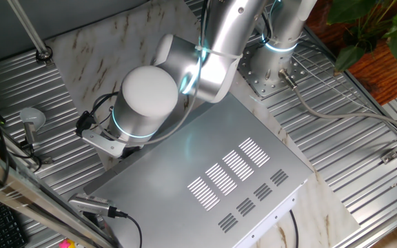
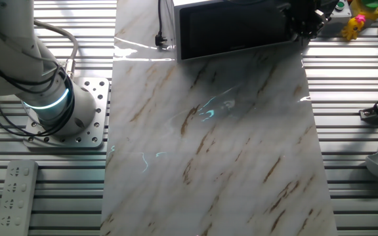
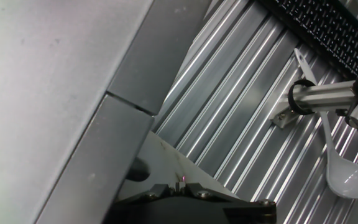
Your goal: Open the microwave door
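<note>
Rigid hinged door [image 2: 233,29] on heavy sheet-metal microwave [image 1: 205,176]; glassy face slippery, so best taken at free side edge. Gripper [image 2: 305,25] beside that edge; clenched.

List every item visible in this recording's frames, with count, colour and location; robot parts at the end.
microwave: one, silver-grey, on the marble sheet, slotted top panel up
microwave door: one, black glassy panel, on the microwave's front, looks closed
marble sheet: one, white with brown veins, over the ribbed metal table
power plug: one, black, left of the door in the other fixed view
power strip: one, white, near the arm base
ladle: one, white, on the table
plant: one, green, table corner
toys: yellow-red, far edge
robot arm: one, silver
gripper: one, black, at the door's edge; jaws closed
</note>
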Tool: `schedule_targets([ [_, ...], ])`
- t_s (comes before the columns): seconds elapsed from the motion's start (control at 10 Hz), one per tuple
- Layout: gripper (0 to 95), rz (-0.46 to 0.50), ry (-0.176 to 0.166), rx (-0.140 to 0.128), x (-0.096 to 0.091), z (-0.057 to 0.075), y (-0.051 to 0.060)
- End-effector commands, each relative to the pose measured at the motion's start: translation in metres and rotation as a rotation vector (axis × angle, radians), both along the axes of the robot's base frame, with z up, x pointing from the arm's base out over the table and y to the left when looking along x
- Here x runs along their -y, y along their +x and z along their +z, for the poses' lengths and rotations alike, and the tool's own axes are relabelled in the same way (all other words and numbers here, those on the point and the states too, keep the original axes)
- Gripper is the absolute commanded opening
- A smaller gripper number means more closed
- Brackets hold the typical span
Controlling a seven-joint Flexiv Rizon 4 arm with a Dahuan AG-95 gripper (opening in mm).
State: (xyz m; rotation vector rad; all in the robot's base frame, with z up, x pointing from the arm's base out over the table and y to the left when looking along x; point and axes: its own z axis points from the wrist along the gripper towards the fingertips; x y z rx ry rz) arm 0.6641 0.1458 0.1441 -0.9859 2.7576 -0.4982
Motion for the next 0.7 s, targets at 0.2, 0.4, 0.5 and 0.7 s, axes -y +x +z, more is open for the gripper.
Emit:
schedule_targets([
  [0.2, 0.0, 0.002, -0.002, -0.004, -0.0143, -0.0108, -0.0103],
  [0.4, 0.0, -0.005, 0.008, -0.005, -0.0143, -0.0108, -0.0103],
  [0.5, 0.0, -0.006, 0.008, -0.005, -0.0143, -0.0108, -0.0103],
  [0.7, 0.0, -0.002, 0.006, -0.006, -0.0143, -0.0108, -0.0103],
])
